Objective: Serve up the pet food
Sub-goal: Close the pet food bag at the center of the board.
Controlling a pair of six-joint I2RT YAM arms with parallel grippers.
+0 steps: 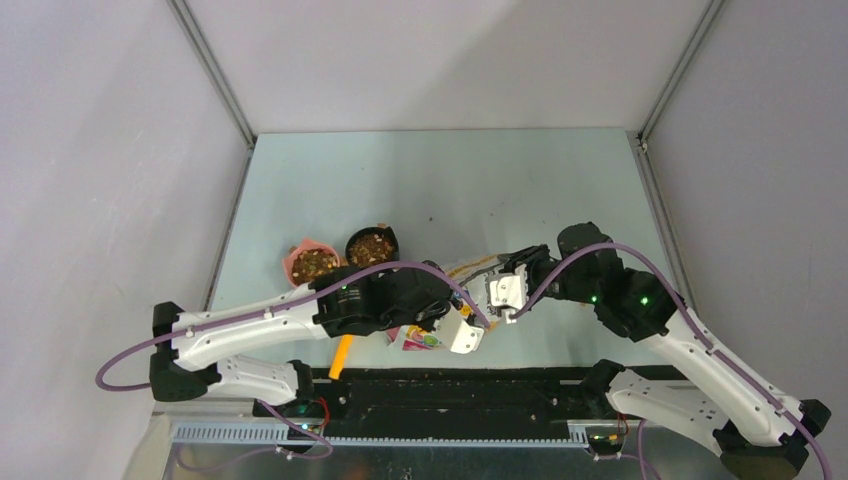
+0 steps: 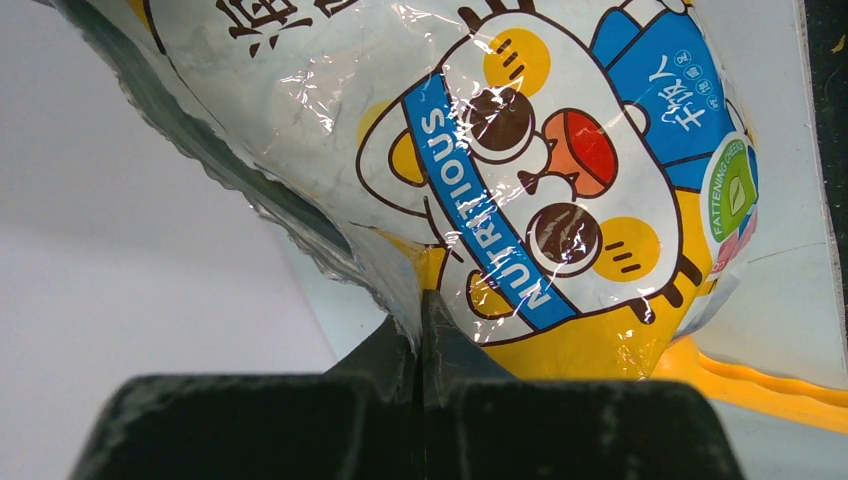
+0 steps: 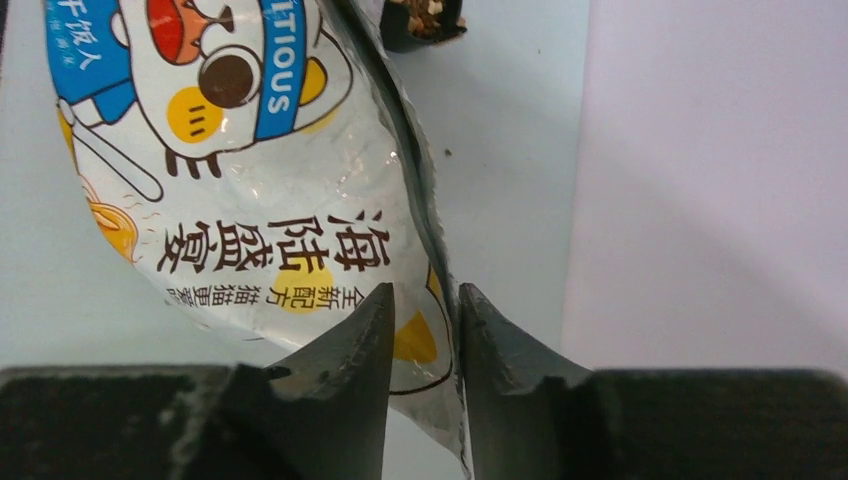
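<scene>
Brown pet food (image 1: 372, 245) fills a black bowl, and more of it (image 1: 313, 264) lies in a pink bowl beside that. The printed cartoon-cat bag (image 2: 540, 180) hangs between my two grippers near the table's front. My left gripper (image 2: 418, 310) is shut on a crumpled edge of the bag. My right gripper (image 3: 425, 300) is open: its fingers stand a little apart, with the bag's (image 3: 260, 200) other edge in the gap, lying against the right finger. From above, the left gripper (image 1: 470, 322) and right gripper (image 1: 497, 293) are close together, and the arms hide most of the bag (image 1: 420, 340).
A yellow scoop (image 1: 342, 356) lies near the front edge under the left arm, and part of it (image 2: 760, 380) shows beneath the bag. The black bowl (image 3: 425, 15) sits just beyond the bag in the right wrist view. Grey walls enclose the table on three sides.
</scene>
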